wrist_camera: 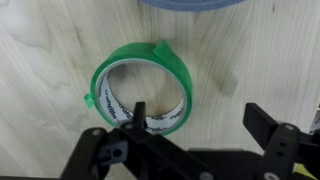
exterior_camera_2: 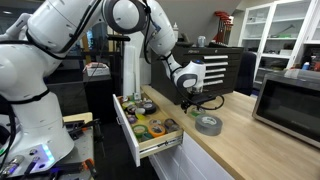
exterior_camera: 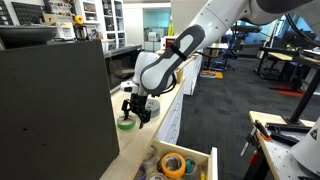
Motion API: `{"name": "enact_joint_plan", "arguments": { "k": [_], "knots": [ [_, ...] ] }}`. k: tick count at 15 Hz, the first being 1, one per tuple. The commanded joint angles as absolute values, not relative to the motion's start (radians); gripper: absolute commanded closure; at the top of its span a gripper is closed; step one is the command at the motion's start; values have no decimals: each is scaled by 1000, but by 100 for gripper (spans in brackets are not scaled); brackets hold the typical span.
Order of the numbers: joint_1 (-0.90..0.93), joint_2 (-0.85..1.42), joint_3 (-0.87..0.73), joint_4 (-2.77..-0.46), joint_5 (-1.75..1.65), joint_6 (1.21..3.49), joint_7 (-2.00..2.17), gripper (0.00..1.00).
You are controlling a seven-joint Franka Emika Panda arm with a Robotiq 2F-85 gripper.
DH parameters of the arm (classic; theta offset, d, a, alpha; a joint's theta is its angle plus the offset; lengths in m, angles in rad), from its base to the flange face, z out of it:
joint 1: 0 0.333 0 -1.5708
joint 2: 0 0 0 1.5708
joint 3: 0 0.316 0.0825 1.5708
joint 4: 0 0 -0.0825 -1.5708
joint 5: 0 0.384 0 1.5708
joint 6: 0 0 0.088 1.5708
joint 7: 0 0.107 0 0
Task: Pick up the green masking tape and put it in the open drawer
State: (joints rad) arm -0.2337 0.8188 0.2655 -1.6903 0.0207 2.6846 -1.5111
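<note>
The green masking tape [wrist_camera: 135, 56] lies flat on the wooden counter, a ring with a white printed inner face. In the wrist view my gripper [wrist_camera: 200, 122] is open just above it. One finger stands inside the ring's hole and the other outside it to the right, so the ring's right wall lies between them. In an exterior view the tape [exterior_camera: 126, 123] shows just under the gripper [exterior_camera: 138, 110]. In the other exterior view the gripper [exterior_camera_2: 190, 100] hides only part of the tape. The open drawer [exterior_camera_2: 128, 133] holds several tape rolls and also shows at the bottom of an exterior view [exterior_camera: 200, 154].
A grey tape roll [exterior_camera_2: 208, 123] lies on the counter close beside the gripper, and its edge shows at the top of the wrist view [wrist_camera: 190, 4]. A microwave [exterior_camera_2: 290, 100] stands at one end of the counter. A dark cabinet [exterior_camera: 50, 100] stands on the counter.
</note>
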Motion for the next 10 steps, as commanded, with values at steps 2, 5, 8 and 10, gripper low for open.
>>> {"name": "enact_joint_plan", "arguments": {
  "k": [2, 5, 8, 10],
  "knots": [
    [-224, 845, 249, -1634, 12, 2594, -1528, 0],
    [-217, 853, 232, -1623, 14, 2559, -1521, 0],
    [-214, 863, 226, -1614, 19, 2555, -1515, 27],
    [-216, 868, 230, -1609, 25, 2555, -1513, 39]
  ]
}}
